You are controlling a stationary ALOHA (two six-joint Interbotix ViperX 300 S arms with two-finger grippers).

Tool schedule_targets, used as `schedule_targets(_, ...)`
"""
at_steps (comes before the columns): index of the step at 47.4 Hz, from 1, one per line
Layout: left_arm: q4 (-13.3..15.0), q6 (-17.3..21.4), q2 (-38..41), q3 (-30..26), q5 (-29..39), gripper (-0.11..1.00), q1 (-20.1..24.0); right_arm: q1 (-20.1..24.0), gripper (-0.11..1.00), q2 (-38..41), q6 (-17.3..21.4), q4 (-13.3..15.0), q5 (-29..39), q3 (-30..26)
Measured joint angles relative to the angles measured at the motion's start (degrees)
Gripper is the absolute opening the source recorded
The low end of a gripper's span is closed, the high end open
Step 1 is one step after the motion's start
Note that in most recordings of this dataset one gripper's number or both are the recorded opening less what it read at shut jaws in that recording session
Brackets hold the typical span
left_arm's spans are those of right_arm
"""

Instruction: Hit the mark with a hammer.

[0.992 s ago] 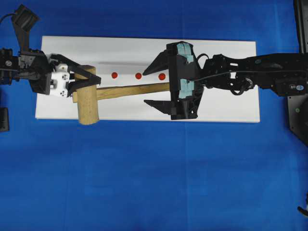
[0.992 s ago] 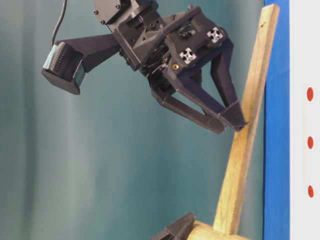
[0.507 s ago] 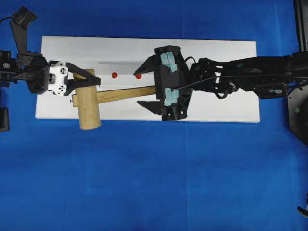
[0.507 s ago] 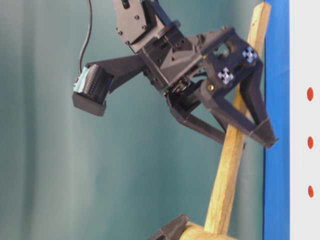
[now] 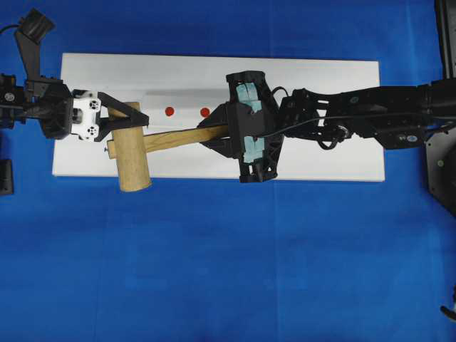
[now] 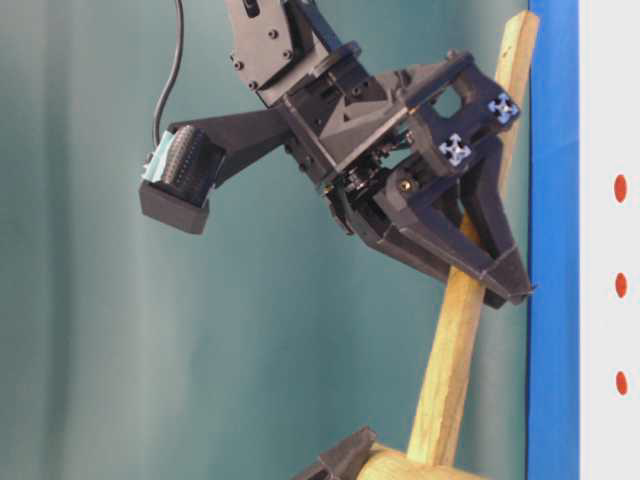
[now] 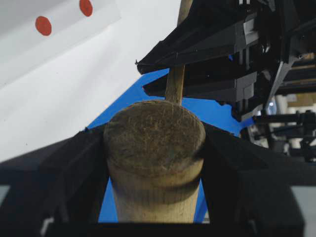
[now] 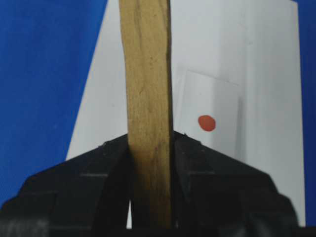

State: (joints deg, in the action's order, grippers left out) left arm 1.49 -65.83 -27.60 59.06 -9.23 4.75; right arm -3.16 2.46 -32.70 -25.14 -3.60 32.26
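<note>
At the left end of the white board (image 5: 320,78), seen from overhead: the left gripper (image 5: 127,118), jaws part open and set against both sides of the hammer (image 5: 171,140) head, a thick light-brown wooden cylinder whose scuffed round end face only the left wrist view shows. Midway along: two red dots (image 5: 169,111) on the board beside the slim flat handle, which rises clear of the blue cloth (image 5: 228,263) in the table-level view. To the right: the right gripper (image 5: 217,133), black plastic fingers (image 8: 197,163) pressed on the handle's two flat faces, apparently a full grip.
</note>
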Motion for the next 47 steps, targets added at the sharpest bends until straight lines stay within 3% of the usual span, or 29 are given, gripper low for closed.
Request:
schedule_targets(9,0.0,0.18,0.0,-0.09,0.26,0.48,0.09,0.0,0.08,0.09,0.0,-0.09,0.09,0.0)
schedule_targets(11,0.0,0.18,-0.09,-0.09,0.18,0.55,0.09,0.0,0.08,0.09,0.0,0.0,0.18,0.0)
schedule_targets(16,0.0,0.18,-0.09,-0.62,0.18,0.83,0.0,-0.09,0.08,0.09,0.09,-0.09,0.44,0.0)
schedule_targets(19,-0.09,0.18,-0.18,-0.7,0.18,0.91,0.0,-0.09,0.08,0.09,0.09,-0.09,0.44,0.0)
schedule_targets(29,-0.18,0.18,-1.93,-0.7,0.35,0.87,-0.09,-0.09,0.08,-2.72,0.26,-0.97,0.44,2.55)
schedule_targets(47,-0.09,0.26,-12.39,3.78,5.54,0.87,-0.26,-0.53,0.08,-13.1,0.7,-3.96,0.62,12.48)
